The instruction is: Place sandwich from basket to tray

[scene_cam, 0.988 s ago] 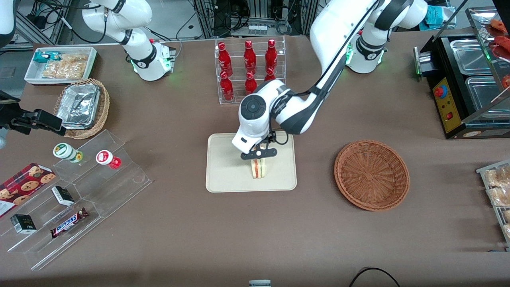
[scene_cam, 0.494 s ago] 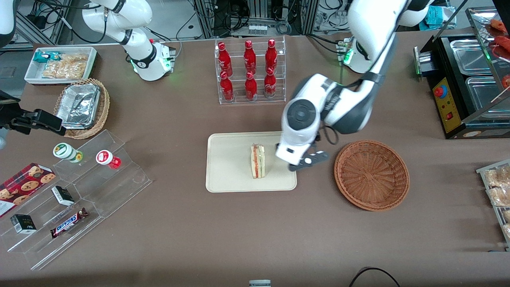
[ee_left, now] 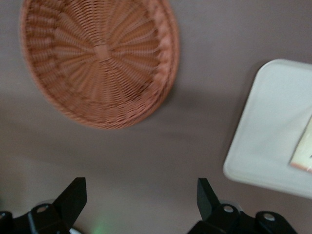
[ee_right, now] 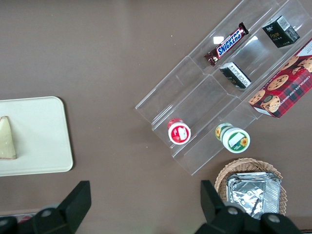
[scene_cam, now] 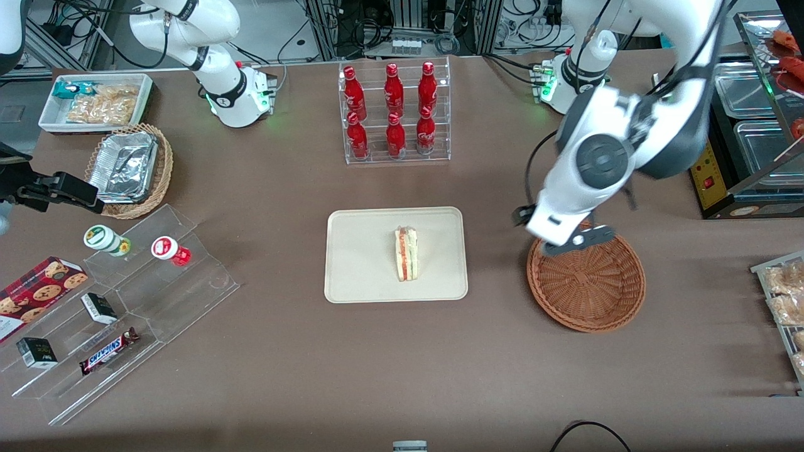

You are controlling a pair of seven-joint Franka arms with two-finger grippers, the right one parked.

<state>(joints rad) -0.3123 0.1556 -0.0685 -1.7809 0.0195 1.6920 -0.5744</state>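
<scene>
Sandwich (scene_cam: 406, 254) stands on the tray (scene_cam: 358, 263); the gripper (scene_cam: 575, 242), jaws wide apart and empty, hangs over the basket's (scene_cam: 590, 289) eleven-o'clock rim

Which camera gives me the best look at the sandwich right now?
The front view: the whole sandwich stands on the tray, filling layers visible. The left wrist view catches only a corner; the right wrist view shows part, cut off. The open end effector hangs over the basket.

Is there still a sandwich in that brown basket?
No, the basket is empty; the sandwich stands on the tray, the open gripper above the basket's rim.
</scene>
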